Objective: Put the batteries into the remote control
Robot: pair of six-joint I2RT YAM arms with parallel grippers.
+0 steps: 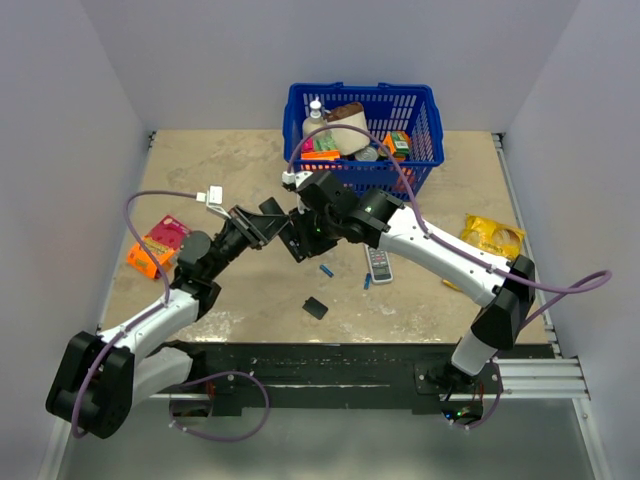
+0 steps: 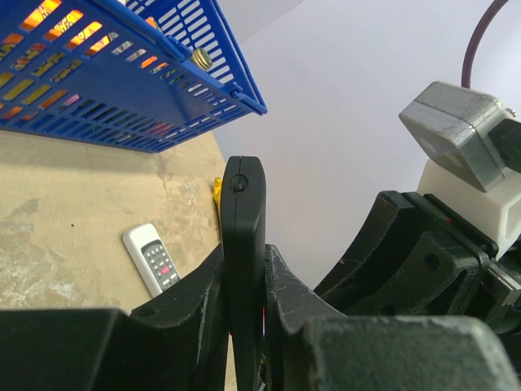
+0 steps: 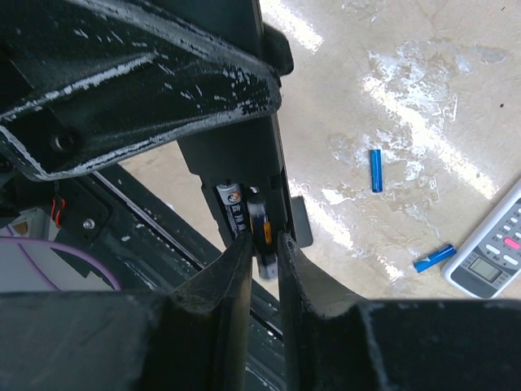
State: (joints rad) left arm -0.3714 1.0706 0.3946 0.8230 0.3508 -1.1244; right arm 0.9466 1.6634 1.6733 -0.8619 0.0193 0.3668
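My left gripper [image 2: 244, 262] is shut on the long black remote control [image 2: 243, 212] and holds it edge-up above the table. In the right wrist view the remote's open battery bay [image 3: 244, 204] faces me, with one cell [image 3: 233, 208] lying in it. My right gripper [image 3: 262, 241] is opening to let go of a second dark cell with an orange band [image 3: 260, 226], whose end is in the bay beside the first. Two loose blue batteries [image 3: 375, 169] [image 3: 434, 257] lie on the table. The black back cover [image 1: 315, 307] lies on the table nearer the arm bases. Both grippers meet at mid-table [image 1: 292, 232].
A white-grey button remote [image 1: 379, 263] lies right of the loose batteries. A blue basket [image 1: 365, 135] full of items stands at the back. An orange packet [image 1: 158, 245] lies at the left and a yellow packet [image 1: 492, 236] at the right.
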